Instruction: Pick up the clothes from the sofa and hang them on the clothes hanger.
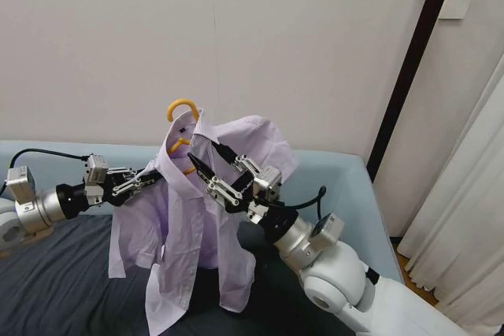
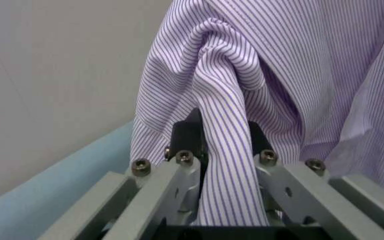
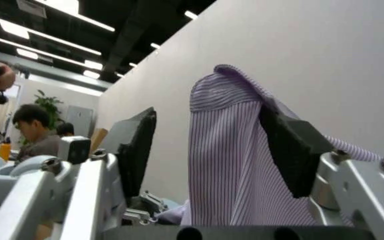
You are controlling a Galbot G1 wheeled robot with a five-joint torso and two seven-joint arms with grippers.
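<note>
A purple-striped shirt hangs in the air over the sofa, draped on a yellow hanger whose hook sticks up above the collar. My left gripper reaches in from the left and is shut on the shirt's shoulder. In the left wrist view a fold of the shirt runs down between the left gripper and its dark pads. My right gripper is at the collar, open. In the right wrist view the shirt stands between the right gripper's spread fingers, touching one pad only.
The sofa has a light blue back and a dark seat cover beneath the shirt. A plain wall rises behind it. A dark door frame and a white curtain stand to the right.
</note>
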